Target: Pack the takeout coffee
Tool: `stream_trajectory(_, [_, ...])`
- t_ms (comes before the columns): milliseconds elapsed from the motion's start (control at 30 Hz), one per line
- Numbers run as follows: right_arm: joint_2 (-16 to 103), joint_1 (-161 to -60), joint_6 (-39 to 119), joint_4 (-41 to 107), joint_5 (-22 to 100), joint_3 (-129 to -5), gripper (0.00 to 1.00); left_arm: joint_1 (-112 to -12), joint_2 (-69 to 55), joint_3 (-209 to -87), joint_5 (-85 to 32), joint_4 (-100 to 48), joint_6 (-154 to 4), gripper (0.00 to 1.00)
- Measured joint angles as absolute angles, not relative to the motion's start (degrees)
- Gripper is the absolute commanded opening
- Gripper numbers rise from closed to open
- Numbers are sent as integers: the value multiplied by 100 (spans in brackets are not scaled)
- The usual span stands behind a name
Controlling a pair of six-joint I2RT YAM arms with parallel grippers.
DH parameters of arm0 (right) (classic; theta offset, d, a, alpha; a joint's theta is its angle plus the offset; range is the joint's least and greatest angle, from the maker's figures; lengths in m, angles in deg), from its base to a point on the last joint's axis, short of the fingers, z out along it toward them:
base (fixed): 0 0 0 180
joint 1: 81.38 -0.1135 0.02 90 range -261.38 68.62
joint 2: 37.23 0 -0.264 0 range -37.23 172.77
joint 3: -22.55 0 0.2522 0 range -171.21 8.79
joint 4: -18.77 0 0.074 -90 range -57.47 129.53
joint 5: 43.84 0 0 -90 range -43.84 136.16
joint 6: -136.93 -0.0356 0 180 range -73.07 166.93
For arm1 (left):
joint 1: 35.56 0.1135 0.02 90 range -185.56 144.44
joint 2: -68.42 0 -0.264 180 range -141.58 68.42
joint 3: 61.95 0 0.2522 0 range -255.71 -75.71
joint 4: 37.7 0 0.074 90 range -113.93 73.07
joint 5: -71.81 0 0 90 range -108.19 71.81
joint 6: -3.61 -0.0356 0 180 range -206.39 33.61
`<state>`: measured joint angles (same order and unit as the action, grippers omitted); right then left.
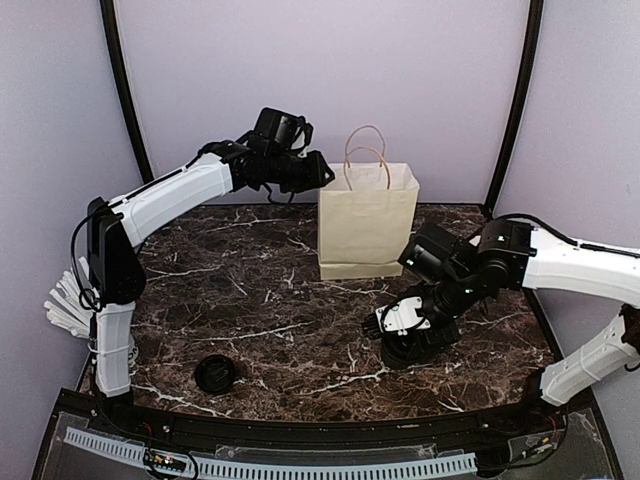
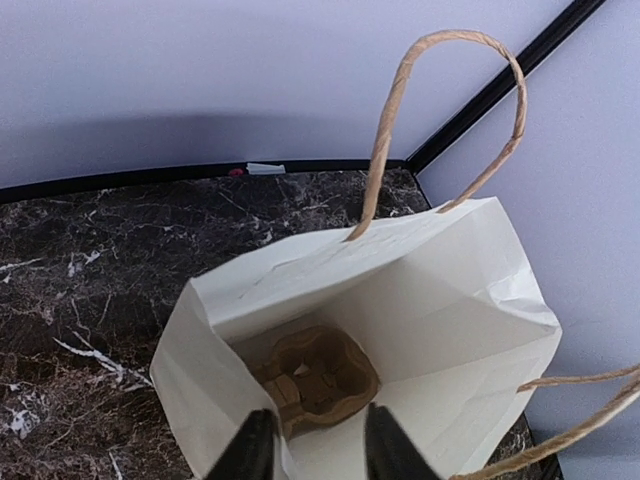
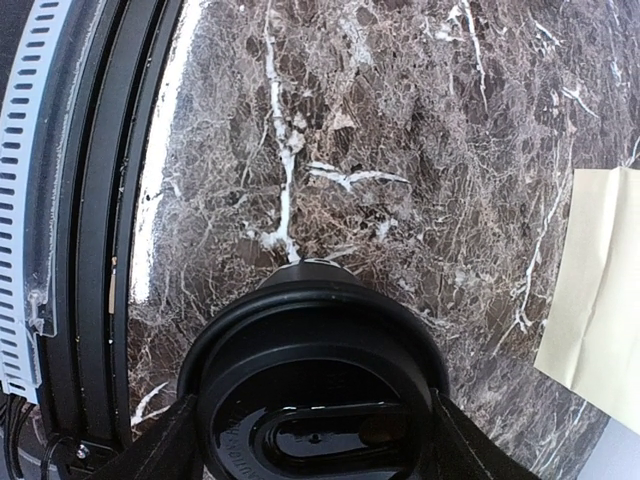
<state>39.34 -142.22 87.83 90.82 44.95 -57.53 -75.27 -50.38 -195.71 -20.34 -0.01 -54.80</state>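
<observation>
The takeout coffee, a black cup under a black plastic lid, stands on the marble table right of centre. My right gripper is shut on it, one finger pressed against each side of the lid. A cream paper bag with twine handles stands open at the back. My left gripper hovers at the bag's top left edge. In the left wrist view its fingers stand apart over the near rim of the bag, with nothing gripped. A brown pulp cup carrier lies at the bottom of the bag.
A loose flat black lid lies near the front left of the table. The bag's corner shows behind the cup. A black rail and a slotted white strip run along the table's near edge.
</observation>
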Motion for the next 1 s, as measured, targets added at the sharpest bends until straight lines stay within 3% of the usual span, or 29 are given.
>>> stream_trajectory(100, [3854,-14191,8731,9082,4497,-5751,57,-7527,-5237,-19862,-1988,272,-5388,0])
stream_trajectory(467, [3663,-14031,8757,9200,4458,-5780,49,-7599,-5071,-19897,-1842,770,-5137,0])
stream_trajectory(767, [3596,-12930,9500,9746,4326,-6254,48,-7745,-3102,-17582,-1962,853,-4647,0])
stream_trajectory(933, [3718,-12418,9874,10159,4195,-7585,47,-8075,-2300,-16780,-1956,921,-4475,0])
stream_trajectory(1000, [3869,-12274,9961,10312,4093,-8341,47,-8206,-2059,-16559,-1942,947,-4413,7])
